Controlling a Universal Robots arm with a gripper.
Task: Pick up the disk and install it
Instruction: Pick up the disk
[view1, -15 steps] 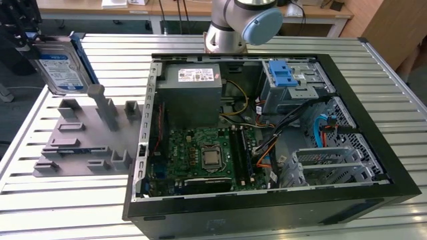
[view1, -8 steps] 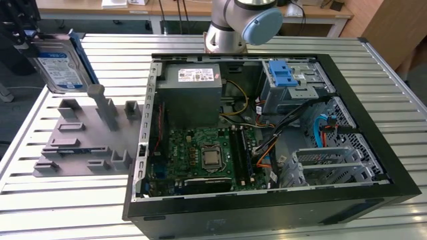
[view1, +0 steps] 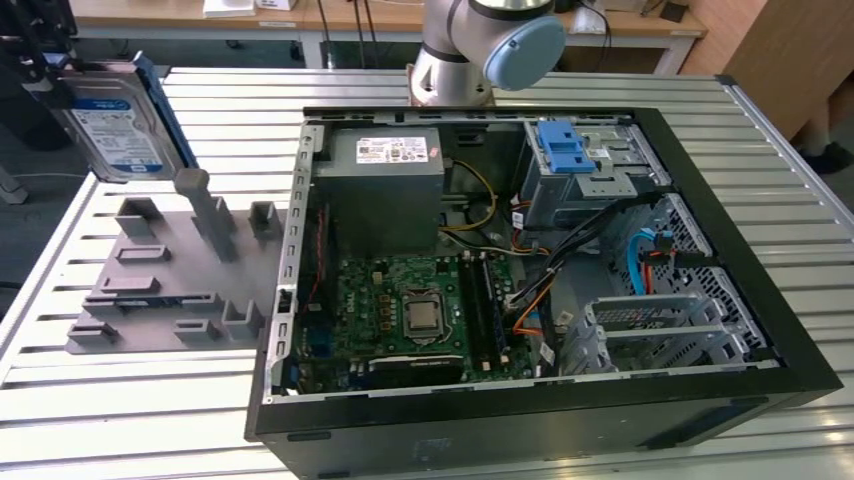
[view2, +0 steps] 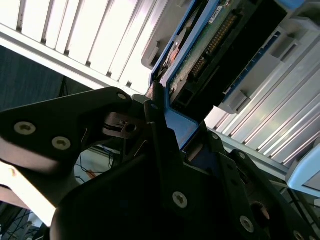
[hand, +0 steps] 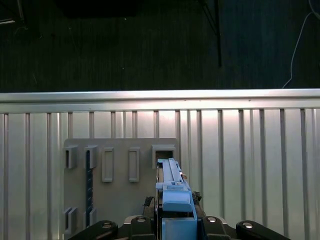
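Disk: the disk (view1: 118, 122) stands on edge in the air at the exterior view's upper left, blue-and-white label facing the camera and a blue rail along its side. It is well apart from the open computer case (view1: 534, 425).
Hand: the hand (hand: 176, 227) is clamped on the disk. In both wrist views the dark fingers (view2: 75, 125) press against the blue rails, with the disk's edge (hand: 172, 185) sticking out between them.
Fixture: a grey fixture plate (view1: 160, 290) with upright slots lies on the table (view1: 134, 420) just beside the case. In the first wrist view the disk hangs over the slot at one end of the plate (hand: 120, 185).
Case: it lies open-side up, showing the green motherboard (view1: 400, 300), a grey power supply with a white sticker (view1: 387, 170) and a blue latch (view1: 566, 150) on the drive bay.
Arm: the arm's base joint (view1: 487, 40) rises behind the case.
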